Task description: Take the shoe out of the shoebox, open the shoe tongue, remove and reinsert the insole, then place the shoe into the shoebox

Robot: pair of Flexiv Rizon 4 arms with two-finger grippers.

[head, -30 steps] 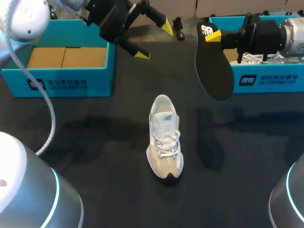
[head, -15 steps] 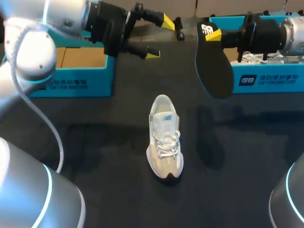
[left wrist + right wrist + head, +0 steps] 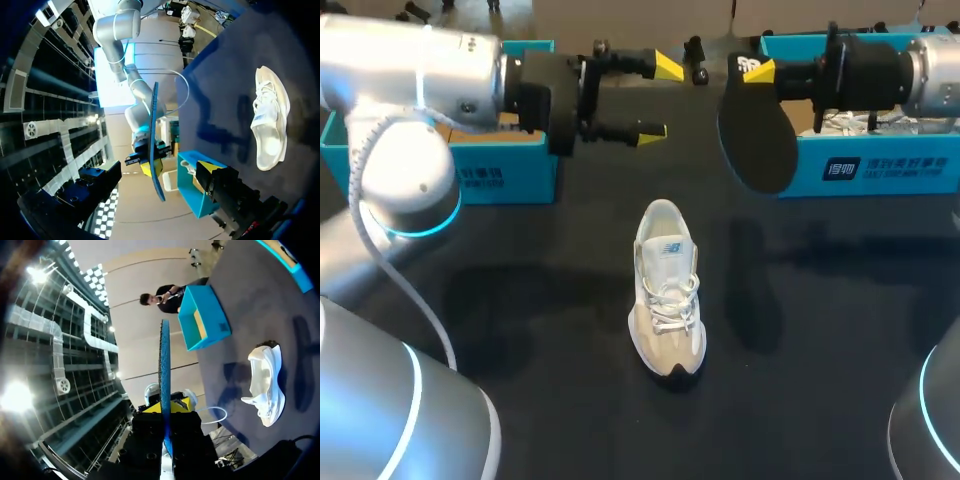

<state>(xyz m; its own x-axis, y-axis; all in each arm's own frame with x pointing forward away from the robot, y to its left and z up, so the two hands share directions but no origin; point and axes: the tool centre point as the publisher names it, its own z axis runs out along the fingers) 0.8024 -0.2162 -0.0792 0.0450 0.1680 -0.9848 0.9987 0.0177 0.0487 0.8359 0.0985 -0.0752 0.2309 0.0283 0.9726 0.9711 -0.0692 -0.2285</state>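
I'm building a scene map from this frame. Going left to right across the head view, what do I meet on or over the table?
left shoebox → shoe → insole, held up by the right gripper → right shoebox

The dark table (image 3: pixel 520 330) carries three things. A white shoe (image 3: pixel 666 290) stands upright on its sole near the middle, toe toward the near edge. A teal box (image 3: pixel 505 180) sits at the far left. A second teal box (image 3: pixel 880 165) sits at the far right, holding what may be white paper. Both are well apart from the shoe.
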